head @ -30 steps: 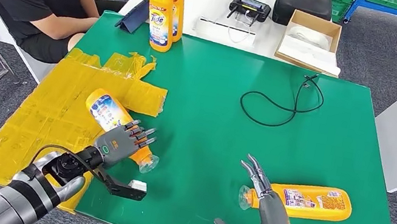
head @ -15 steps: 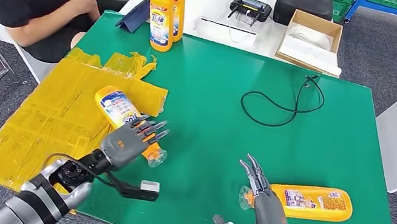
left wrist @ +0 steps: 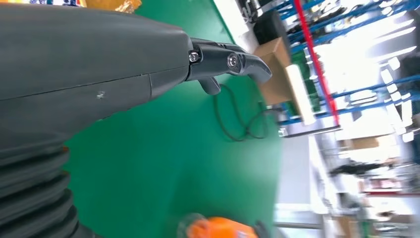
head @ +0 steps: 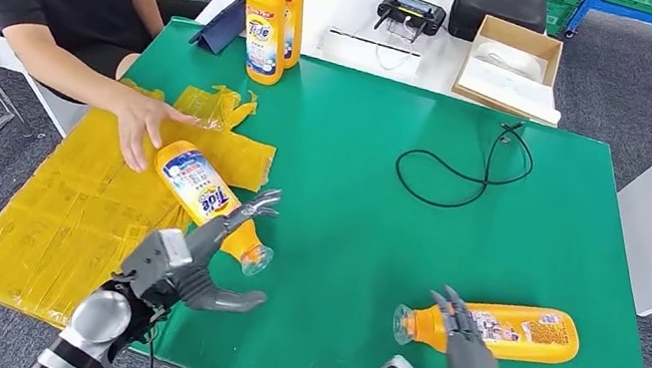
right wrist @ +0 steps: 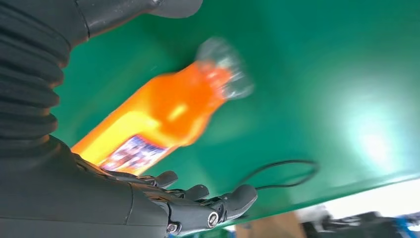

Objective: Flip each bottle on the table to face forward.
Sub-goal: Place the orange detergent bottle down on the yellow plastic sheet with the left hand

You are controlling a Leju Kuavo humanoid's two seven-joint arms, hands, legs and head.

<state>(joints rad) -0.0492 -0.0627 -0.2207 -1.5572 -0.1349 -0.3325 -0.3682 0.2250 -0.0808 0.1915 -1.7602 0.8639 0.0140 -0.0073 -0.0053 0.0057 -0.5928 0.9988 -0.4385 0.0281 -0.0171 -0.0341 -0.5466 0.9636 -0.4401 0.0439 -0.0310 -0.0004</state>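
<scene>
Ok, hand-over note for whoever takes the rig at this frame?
Left hand: open, fingers spread beside the left bottle, not gripping.
Right hand: open, over the right bottle near its neck.
The left bottle lies front label up on the yellow sheet; a person's hand touches its base.
The right bottle lies on the green table; grasp and flip it.

Head view high over green table (head: 379, 204), wrist views close, tilted

Two lying bottles left (head: 204, 195) and right (head: 497, 330) on table (head: 371, 192), two standing behind (head: 275, 8).
</scene>
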